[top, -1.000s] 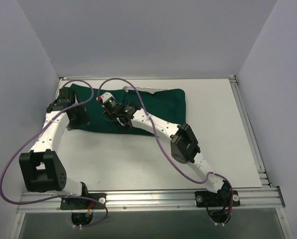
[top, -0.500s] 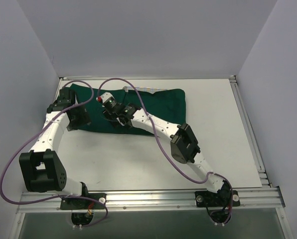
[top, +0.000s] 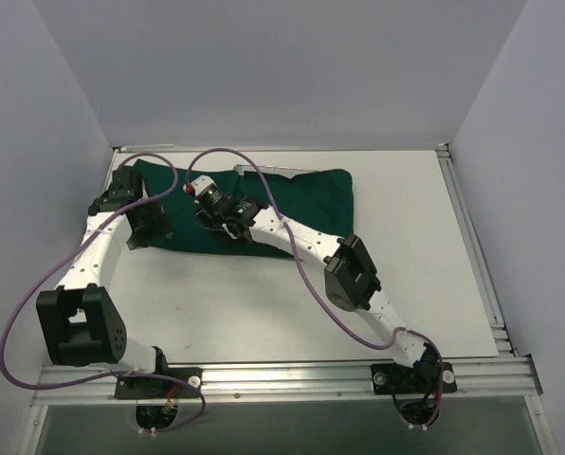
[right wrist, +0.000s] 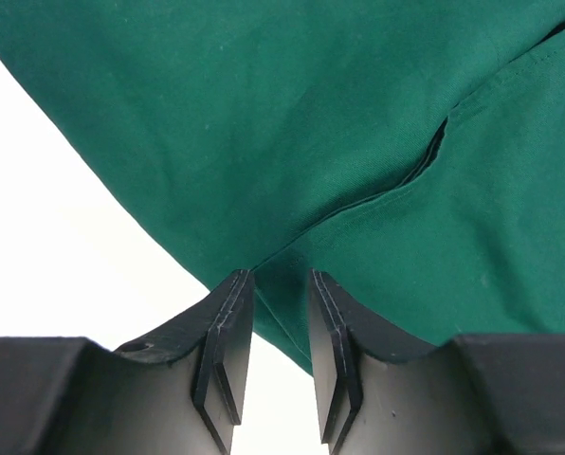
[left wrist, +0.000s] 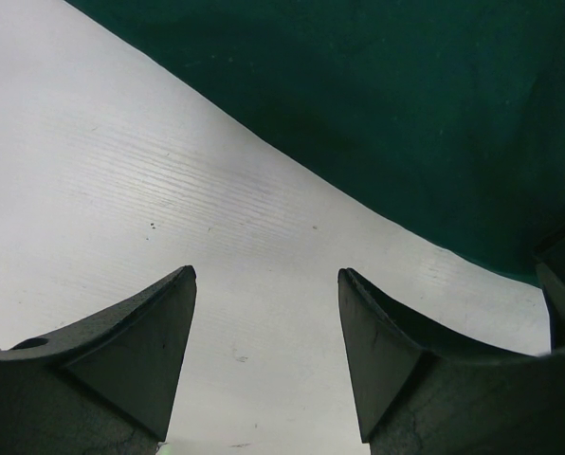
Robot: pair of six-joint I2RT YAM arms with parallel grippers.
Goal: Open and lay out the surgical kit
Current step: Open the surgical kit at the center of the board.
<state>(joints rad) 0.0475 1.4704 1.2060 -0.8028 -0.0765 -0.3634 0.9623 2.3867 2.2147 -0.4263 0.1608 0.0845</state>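
Starting closest to me: my left gripper (left wrist: 266, 284) hung wide open over the bare white tabletop (left wrist: 121, 190), holding nothing. The near edge of the dark green cloth drape (right wrist: 264, 114) ran just beyond its fingertips.

A bit further out, my right gripper (right wrist: 280, 280) sat low at the drape's near edge, right where a folded flap comes to a point. Its jaws were only a narrow slot apart, with green cloth showing in the slot. Honestly I couldn't tell whether it had a pinch on the fabric or was just sitting around it.

What changed over the last second? From overhead, pretty much nothing. Both arms sat where they'd been, and the drape kept the same folded, bundled shape along the far-left part of the table. So whatever my right fingers were doing, no flap had come up.

At the far edge of the bundle a thin silver strip (top: 278, 171) poked out from under the cloth. I guessed it was the tray, but it was too small to be sure. No instruments were showing anywhere.

My read: the kit was basically still wrapped, and getting a proper hold on that flap corner was the thing to sort out first.
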